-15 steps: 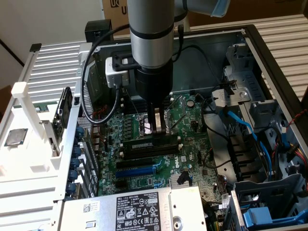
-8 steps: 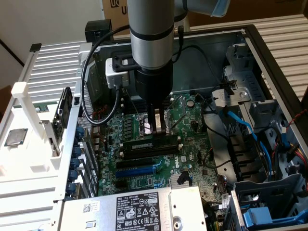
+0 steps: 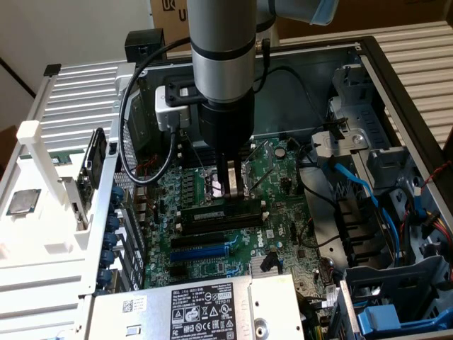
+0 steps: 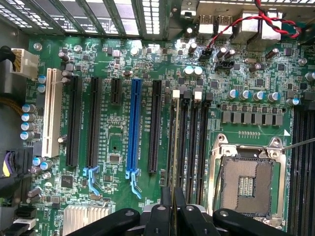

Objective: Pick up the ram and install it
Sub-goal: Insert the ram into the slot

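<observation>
Green ram (image 3: 212, 210) on edge, pinched in jaws, at memory slots (image 4: 191, 147)

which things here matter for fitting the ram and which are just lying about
Job in hand:
gripper, shut on the ram
black memory slots

Lying about:
blue expansion slot
processor socket
blue cables

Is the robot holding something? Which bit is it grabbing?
Yes, the ram. The gripper has its jaws pinched on the ram's upper long edge, near the middle of its length, with the stick standing on edge at the black memory slots.
</observation>
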You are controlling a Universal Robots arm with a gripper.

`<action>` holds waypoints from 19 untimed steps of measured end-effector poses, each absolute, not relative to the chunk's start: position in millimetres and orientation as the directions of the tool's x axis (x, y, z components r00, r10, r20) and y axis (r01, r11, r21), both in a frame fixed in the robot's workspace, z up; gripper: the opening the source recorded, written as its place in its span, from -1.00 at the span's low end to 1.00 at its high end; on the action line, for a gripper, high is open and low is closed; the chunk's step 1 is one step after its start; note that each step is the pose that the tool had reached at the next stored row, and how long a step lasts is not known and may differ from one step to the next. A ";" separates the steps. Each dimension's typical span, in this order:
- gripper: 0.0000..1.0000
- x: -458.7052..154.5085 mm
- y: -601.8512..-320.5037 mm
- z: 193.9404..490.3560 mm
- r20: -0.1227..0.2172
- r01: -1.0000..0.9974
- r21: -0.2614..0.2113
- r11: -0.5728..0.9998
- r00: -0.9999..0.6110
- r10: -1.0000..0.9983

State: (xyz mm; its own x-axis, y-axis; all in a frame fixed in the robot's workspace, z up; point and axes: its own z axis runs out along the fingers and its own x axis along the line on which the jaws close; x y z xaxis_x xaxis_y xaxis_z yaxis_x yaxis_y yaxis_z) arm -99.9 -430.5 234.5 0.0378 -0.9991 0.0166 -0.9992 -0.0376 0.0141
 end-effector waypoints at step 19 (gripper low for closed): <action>-0.73 -100.6 -430.2 232.1 0.017 -0.999 0.014 -0.037 0.038 -0.999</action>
State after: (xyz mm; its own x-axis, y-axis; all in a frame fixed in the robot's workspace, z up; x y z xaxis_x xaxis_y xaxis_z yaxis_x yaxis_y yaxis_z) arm -100.6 -430.2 232.1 0.0375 -0.9992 0.0167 -0.9992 -0.0373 0.0140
